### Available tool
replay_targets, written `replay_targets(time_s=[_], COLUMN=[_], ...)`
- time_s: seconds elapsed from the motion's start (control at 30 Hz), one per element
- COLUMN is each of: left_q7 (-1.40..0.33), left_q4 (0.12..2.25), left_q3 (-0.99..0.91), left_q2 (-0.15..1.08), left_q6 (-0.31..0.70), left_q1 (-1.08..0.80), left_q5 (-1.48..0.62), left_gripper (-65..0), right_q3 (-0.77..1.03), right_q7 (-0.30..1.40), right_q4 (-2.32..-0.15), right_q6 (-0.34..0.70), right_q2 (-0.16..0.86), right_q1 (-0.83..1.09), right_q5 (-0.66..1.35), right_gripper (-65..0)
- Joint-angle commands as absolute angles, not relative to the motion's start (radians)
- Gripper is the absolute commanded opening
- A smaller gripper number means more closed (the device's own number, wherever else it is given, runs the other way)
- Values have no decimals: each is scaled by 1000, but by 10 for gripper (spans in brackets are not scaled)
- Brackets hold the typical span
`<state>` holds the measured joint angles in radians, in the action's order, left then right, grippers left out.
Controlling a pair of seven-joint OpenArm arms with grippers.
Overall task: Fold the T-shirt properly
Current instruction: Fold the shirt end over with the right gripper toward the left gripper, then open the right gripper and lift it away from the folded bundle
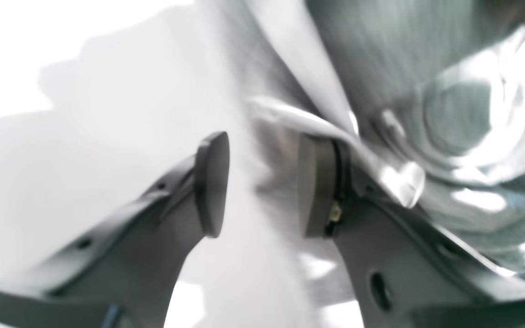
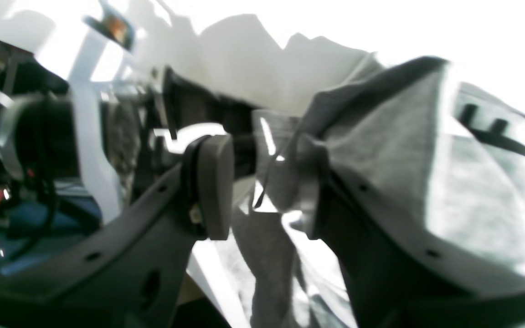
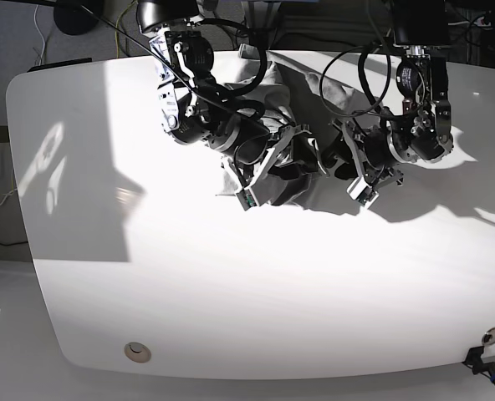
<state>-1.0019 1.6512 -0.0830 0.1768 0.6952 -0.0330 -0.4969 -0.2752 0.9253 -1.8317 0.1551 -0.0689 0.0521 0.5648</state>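
The grey T-shirt lies bunched and wrinkled on the white desk, on the half farther from the bottom edge of the base view, under and between the two arms. The left hand is released, its fingers standing apart; in its wrist view, bare desk shows beside one finger, while shirt cloth lies around the other and fills much of the right side, with curved folds and bright patches of light. Part of this cloth is blurred, and I cannot tell whether it touches that finger. The right hand is released too, with a clear gap between its fingers. Behind that gap are folds of the shirt, and a larger raised fold spreads away toward the right of the view; whether the cloth touches the fingers I cannot tell. Some black lettering shows on the shirt there, only partly visible and too little to read. Parts of the other arm, dark and pale, appear at the left of this same view. In the base view both arms reach in from the top, their ends close together over the shirt and hiding some of it. Strong light and shadow patches cross the desk, and a round disc sits near its lower left corner.
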Motion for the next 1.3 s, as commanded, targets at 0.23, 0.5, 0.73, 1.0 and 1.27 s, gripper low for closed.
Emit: replay_targets(time_s=[0.23,0.5,0.73,1.0,1.27], left_q7=[-981,-977,-977,-977,-977], left_q4=[1704,1707,1707,1707,1709], left_q3=[-240,-251,-263,-263,-265], left_q2=[351,410,410,410,415], left_q6=[698,698,698,698,698], left_q1=[19,-99,-113,-116,-139], left_q5=[-512,-513,-516,-516,-516], left_gripper=[-427,-427,-427,-427,-427], right_q3=[-260,-96,-81,-222,-334], right_q7=[909,909,908,908,903], right_q4=[-1851,-1959,-1959,-1960,-1791], right_q6=[163,171,168,160,160], right_q2=[-35,188,269,140,-74], right_q1=[-16,53,140,147,-10], right_q5=[438,372,372,372,371], right_gripper=[-414,-411,-416,-416,-416])
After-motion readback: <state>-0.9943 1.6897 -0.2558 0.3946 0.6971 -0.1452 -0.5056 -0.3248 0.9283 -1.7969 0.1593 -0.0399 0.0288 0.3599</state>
